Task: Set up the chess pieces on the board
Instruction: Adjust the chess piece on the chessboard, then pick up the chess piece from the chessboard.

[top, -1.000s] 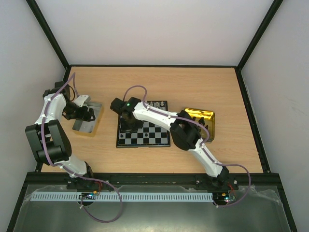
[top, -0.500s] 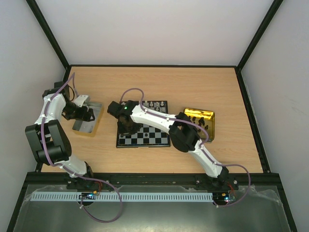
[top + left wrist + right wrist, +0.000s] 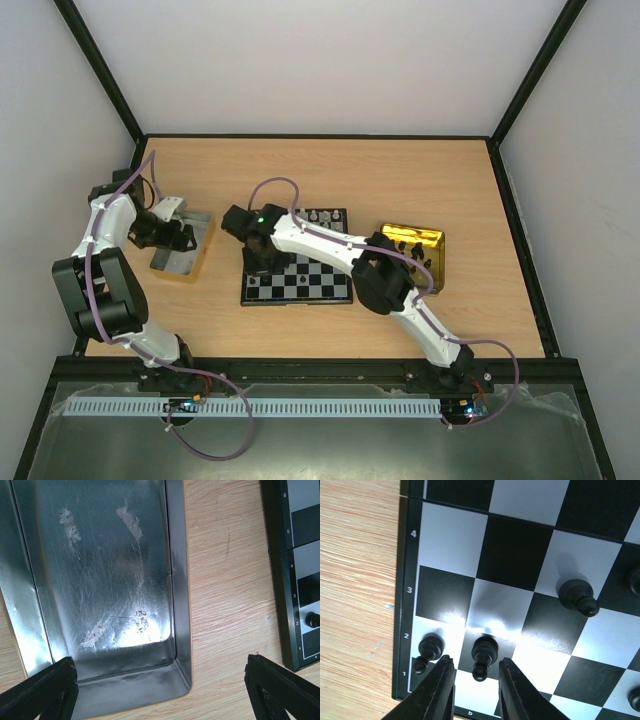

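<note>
The board [image 3: 315, 285] lies mid-table, with white chess pieces [image 3: 325, 215] along its far edge. My right gripper [image 3: 258, 262] hangs low over its near left corner. In the right wrist view the gripper [image 3: 476, 661] is open. A black pawn [image 3: 484, 650] stands upright on its square between the fingers [image 3: 440, 690], with a gap on each side. A second black pawn [image 3: 431, 646] stands one square to the left, and another black piece [image 3: 576, 596] further right. My left gripper [image 3: 161, 662] is wide open and empty, above the corner of the silver tray [image 3: 100, 580].
The silver tray [image 3: 185, 262] sits left of the board and looks bare inside. A gold tray [image 3: 412, 240] holding dark pieces lies to the board's right. In the left wrist view the board's edge [image 3: 287, 555] and one black pawn [image 3: 313, 620] show at the right.
My right gripper has shifted slightly left over the board's left side and its jaws have parted a little. The left arm has not moved.
</note>
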Controlling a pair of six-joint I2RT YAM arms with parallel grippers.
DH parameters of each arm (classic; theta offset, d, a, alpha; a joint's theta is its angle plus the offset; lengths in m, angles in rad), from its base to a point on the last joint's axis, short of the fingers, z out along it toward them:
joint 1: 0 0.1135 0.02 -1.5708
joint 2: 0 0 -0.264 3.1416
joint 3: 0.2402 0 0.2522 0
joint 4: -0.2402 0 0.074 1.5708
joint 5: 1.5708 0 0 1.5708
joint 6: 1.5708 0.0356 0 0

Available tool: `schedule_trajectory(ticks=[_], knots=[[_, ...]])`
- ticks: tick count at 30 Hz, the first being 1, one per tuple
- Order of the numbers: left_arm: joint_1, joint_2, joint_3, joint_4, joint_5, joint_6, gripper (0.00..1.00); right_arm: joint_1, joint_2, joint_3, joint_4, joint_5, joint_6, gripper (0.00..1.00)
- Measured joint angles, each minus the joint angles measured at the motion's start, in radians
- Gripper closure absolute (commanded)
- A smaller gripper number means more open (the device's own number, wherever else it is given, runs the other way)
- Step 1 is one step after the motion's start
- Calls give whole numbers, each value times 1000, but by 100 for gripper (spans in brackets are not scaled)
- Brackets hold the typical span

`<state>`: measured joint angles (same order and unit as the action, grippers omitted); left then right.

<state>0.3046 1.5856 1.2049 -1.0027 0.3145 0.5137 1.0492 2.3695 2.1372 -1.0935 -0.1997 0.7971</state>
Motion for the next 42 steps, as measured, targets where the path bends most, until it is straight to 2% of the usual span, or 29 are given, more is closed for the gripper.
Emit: schedule_trajectory(ticks=[8, 16, 42], knots=[[0, 0, -2, 2, 0, 0, 9, -35, -6, 31, -10, 27, 12, 83], [0, 0, -2, 3, 0, 0, 9, -105, -13, 90, -77, 96, 11, 83], [0, 23, -2, 6, 0, 0, 9, -106, -9, 83, -95, 77, -20, 82]])
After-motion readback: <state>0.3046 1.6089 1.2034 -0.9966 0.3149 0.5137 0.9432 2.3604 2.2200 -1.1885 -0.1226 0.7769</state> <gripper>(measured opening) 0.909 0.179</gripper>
